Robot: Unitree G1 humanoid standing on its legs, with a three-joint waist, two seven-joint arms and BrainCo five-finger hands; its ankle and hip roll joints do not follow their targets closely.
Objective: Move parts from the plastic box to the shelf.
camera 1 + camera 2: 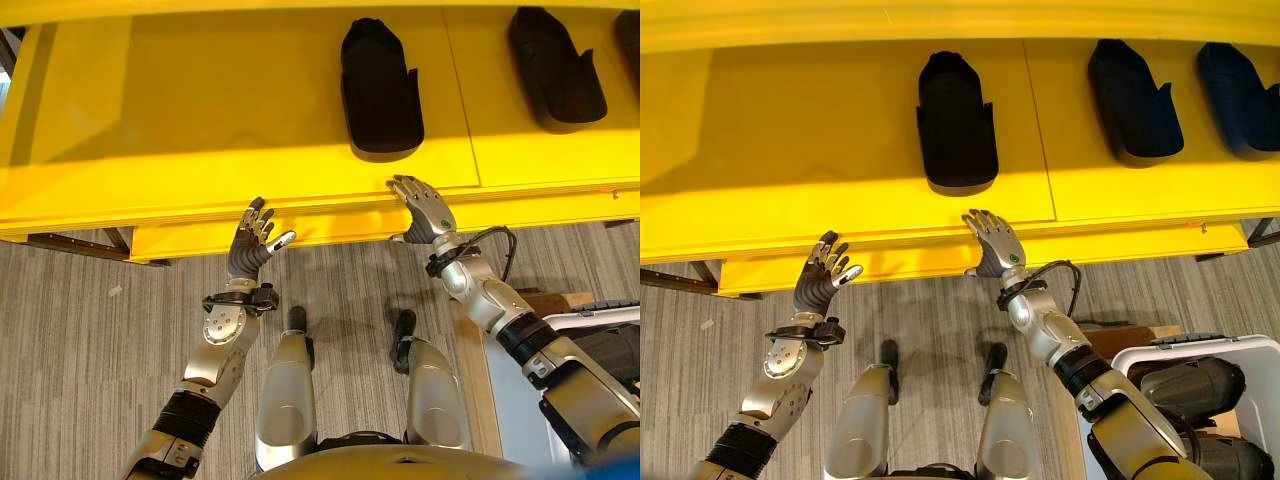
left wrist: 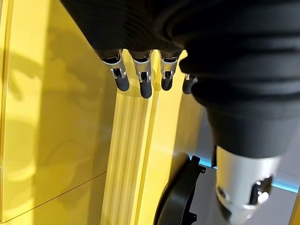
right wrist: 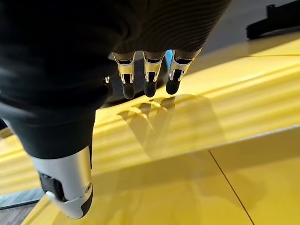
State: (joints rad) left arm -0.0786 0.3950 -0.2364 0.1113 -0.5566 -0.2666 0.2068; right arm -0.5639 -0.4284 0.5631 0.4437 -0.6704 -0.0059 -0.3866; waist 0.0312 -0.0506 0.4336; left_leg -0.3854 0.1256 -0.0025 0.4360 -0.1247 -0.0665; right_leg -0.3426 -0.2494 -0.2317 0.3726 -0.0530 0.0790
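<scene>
The yellow shelf (image 1: 200, 110) runs across the top of the eye views. Three black moulded parts lie on it: one in the middle (image 1: 957, 120), two further right (image 1: 1135, 100) (image 1: 1240, 95). At the lower right stands the white plastic box (image 1: 1200, 346) with dark parts (image 1: 1190, 385) inside. My left hand (image 1: 250, 245) is raised before the shelf's front edge, open and empty. My right hand (image 1: 428, 215) reaches up to the same edge just below the middle part, fingers straight, holding nothing. In the wrist views both rows of fingers (image 2: 140, 79) (image 3: 147, 77) point at the yellow shelf front.
Grey striped carpet (image 1: 90, 330) covers the floor below the shelf. A dark shelf foot (image 1: 75, 243) shows under the shelf at the left. The left half of the shelf top is bare.
</scene>
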